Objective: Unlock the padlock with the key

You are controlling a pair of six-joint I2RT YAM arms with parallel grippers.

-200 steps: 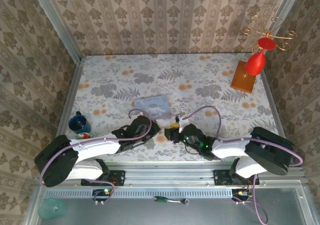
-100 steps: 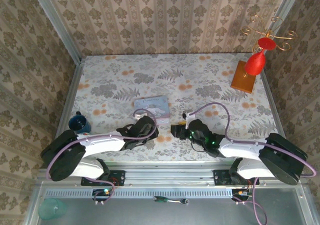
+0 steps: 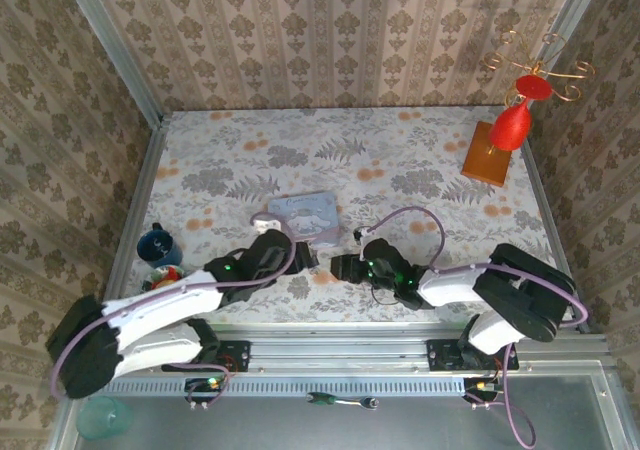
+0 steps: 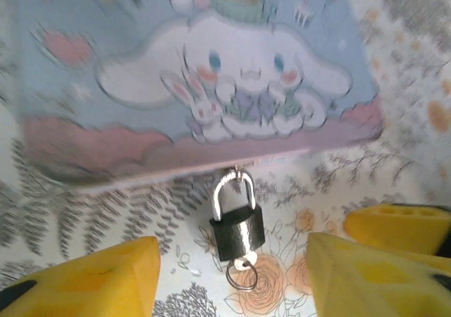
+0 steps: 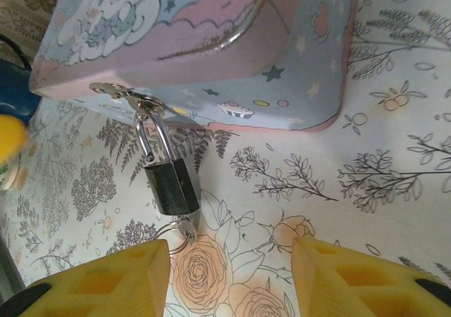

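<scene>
The small dark padlock (image 4: 237,227) hangs by its silvery shackle (image 4: 232,189) from the front latch of the pastel cartoon tin box (image 4: 197,84). It lies flat on the floral table. The key (image 4: 244,263) sits in its bottom with a wire ring attached. My left gripper (image 4: 232,282) is open, its yellow fingers (image 4: 91,282) wide on either side of the padlock. My right gripper (image 5: 229,275) is open too, just right of the padlock (image 5: 171,185) and key (image 5: 182,229). One shackle leg (image 5: 146,148) seems to end just above the body. Both grippers (image 3: 300,258) (image 3: 345,267) meet before the tin (image 3: 305,213).
A blue mug (image 3: 158,245) stands at the table's left edge beside my left arm. A red cone on a wooden base with gold wire arms (image 3: 500,145) stands at the back right. The right gripper's yellow finger (image 4: 398,225) shows in the left wrist view.
The left arm's elbow has swung out to the left and the right arm has folded in. Both grippers stay close together in front of the tin.
</scene>
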